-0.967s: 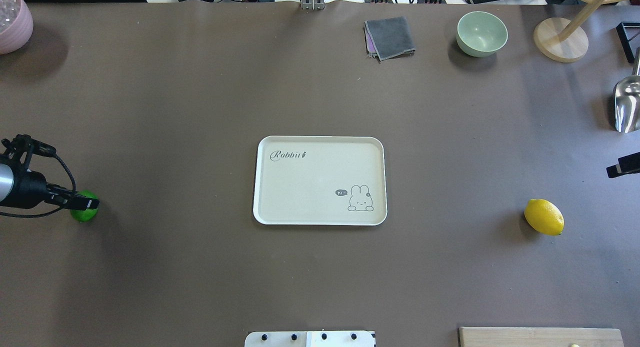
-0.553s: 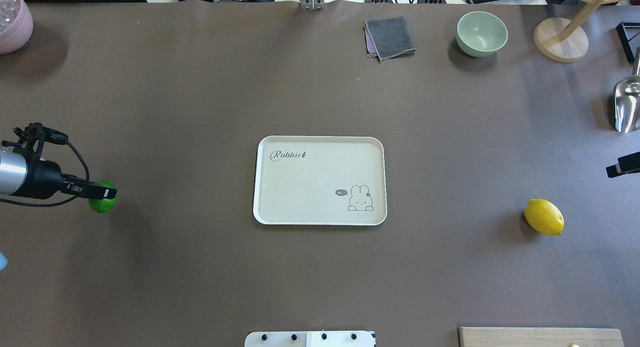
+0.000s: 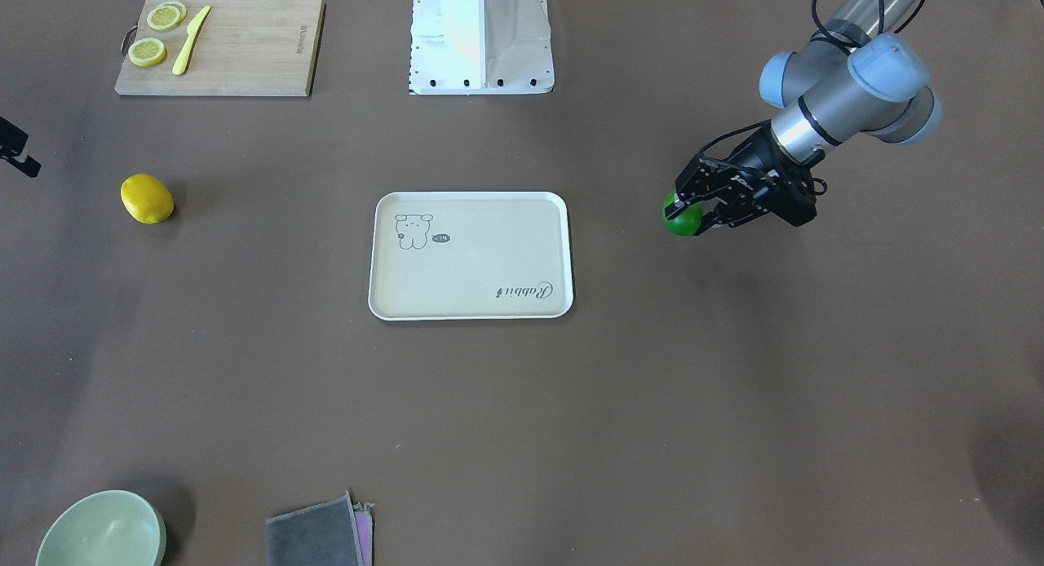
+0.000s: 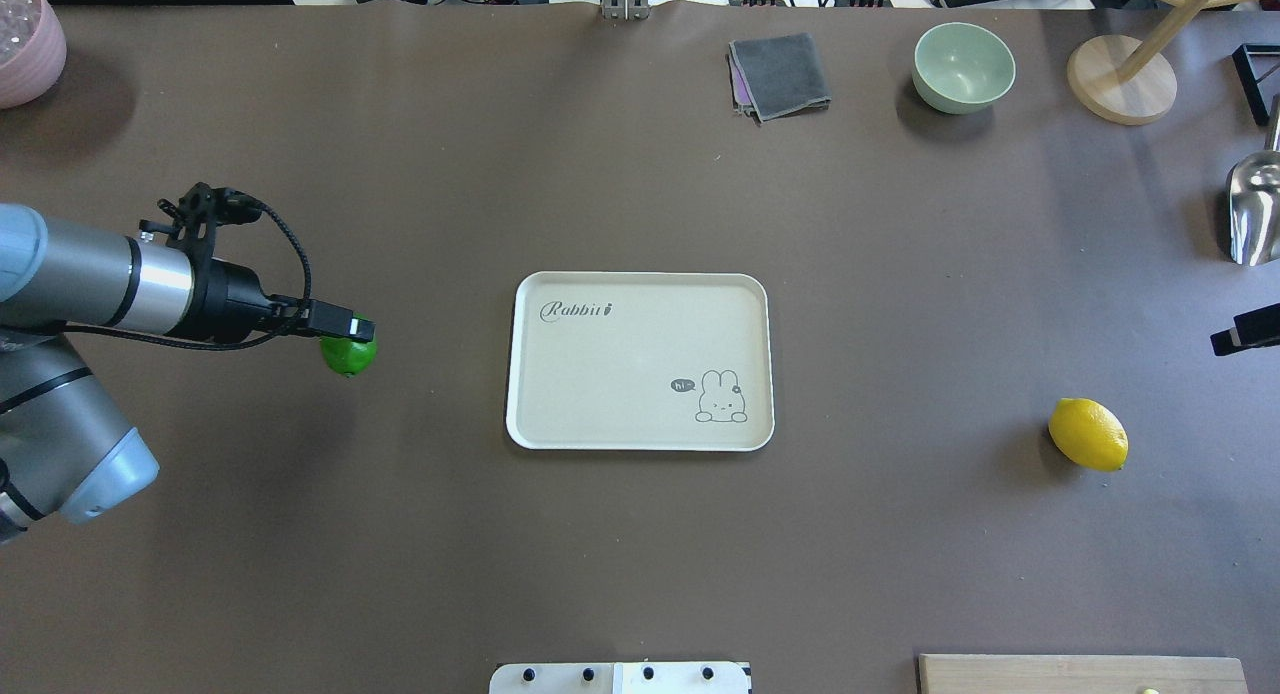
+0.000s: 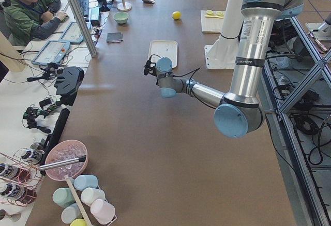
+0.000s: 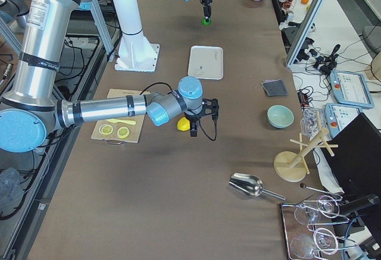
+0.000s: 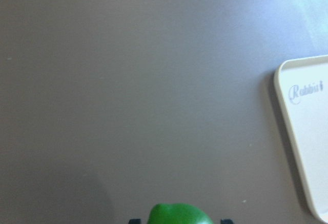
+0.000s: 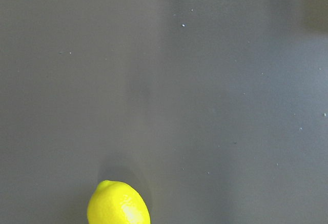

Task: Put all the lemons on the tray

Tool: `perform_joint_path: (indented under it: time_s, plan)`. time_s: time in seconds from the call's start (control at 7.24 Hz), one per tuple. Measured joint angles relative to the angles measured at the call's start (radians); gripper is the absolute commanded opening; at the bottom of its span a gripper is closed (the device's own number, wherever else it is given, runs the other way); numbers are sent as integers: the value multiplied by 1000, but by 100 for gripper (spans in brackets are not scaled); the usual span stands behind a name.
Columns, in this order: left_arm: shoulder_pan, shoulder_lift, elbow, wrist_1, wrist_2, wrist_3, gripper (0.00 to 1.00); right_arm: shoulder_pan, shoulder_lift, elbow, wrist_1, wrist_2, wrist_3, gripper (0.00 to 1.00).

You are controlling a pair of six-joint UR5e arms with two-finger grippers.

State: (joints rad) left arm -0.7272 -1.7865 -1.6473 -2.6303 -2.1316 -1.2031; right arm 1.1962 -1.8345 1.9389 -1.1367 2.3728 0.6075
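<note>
My left gripper (image 4: 350, 341) is shut on the glossy green lemon (image 4: 348, 357) and holds it above the table, left of the beige tray (image 4: 600, 364). The front view shows the fingers clamped on the green lemon (image 3: 682, 218). The left wrist view shows its top (image 7: 179, 215) and the tray's rim (image 7: 281, 80) to the right. The yellow lemon (image 4: 1088, 434) lies on the table far to the tray's right and shows in the right wrist view (image 8: 118, 204). My right gripper (image 4: 1243, 332) hangs above and behind it at the view's edge. That gripper is open.
A wooden cutting board (image 3: 245, 48) with lemon slices and a pale knife lies near the robot's base. At the table's far side stand a green bowl (image 4: 963, 66), a grey cloth (image 4: 780, 74), a wooden stand (image 4: 1120, 79), a metal scoop (image 4: 1255, 209) and a pink bowl (image 4: 25, 44).
My left gripper has carried the green lemon rightward from the table's left edge toward the tray. The right gripper and the yellow lemon have not moved.
</note>
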Motion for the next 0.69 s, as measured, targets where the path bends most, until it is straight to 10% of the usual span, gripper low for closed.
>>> perform_joint_path:
  time_s: [0.55,0.69]
  plan:
    - [265,-258,25,161,335,-175,0,-12,11,-1,0,-1,0,100]
    - [286,-288,42,182,385,-186,45,-18,20,-2,0,-2,1,100]
